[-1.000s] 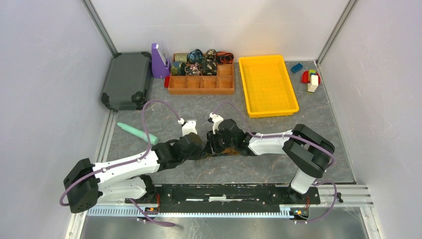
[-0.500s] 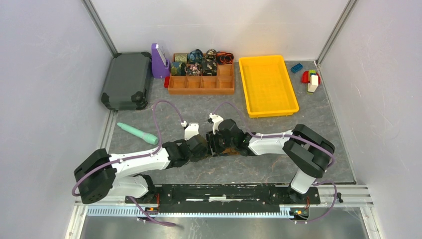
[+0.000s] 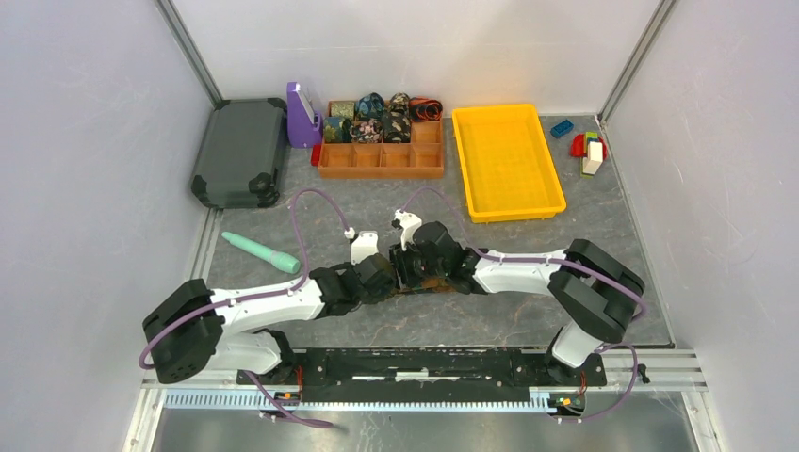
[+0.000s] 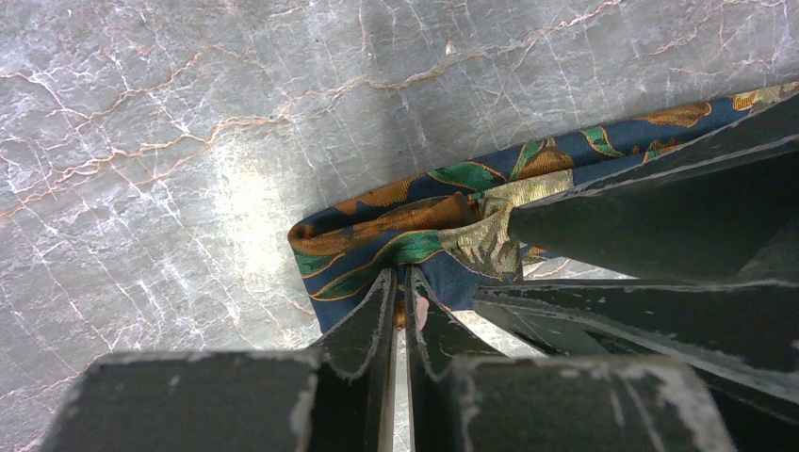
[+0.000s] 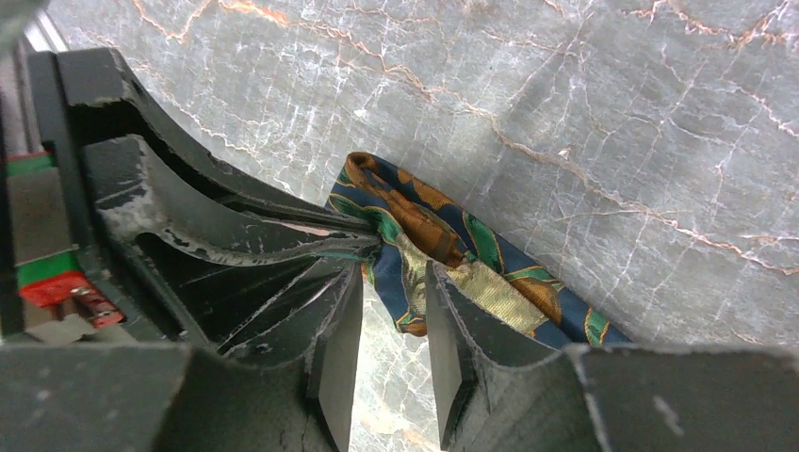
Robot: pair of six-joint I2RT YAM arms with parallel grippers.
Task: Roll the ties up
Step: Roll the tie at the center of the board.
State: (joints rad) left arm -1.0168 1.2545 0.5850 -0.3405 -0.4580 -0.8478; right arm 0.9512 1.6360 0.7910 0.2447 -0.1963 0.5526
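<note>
A navy tie (image 4: 405, 217) printed with orange and green leaves lies folded on the marble tabletop between the two arms, which meet at the table's middle. My left gripper (image 4: 402, 275) is shut, pinching the fold of the tie at its fingertips. From the other side, my right gripper (image 5: 396, 273) is closing on the tie (image 5: 443, 235), its jaws a little apart with the bunched fabric at the tips. In the top view both grippers (image 3: 386, 279) (image 3: 403, 273) cover the tie, and only a brown edge (image 3: 432, 283) shows.
At the back stands a brown divided box (image 3: 382, 162) with several rolled ties (image 3: 377, 118) in its far row. A yellow tray (image 3: 509, 160) is to its right, toy blocks (image 3: 586, 146) far right, a grey case (image 3: 240, 151) and purple holder (image 3: 301, 115) left, and a teal stick (image 3: 261, 251) lies beside the left arm.
The left arm swung its elbow rightward and pushed in toward the right gripper, and its jaws closed on the tie's fold. The right gripper stayed almost in place.
</note>
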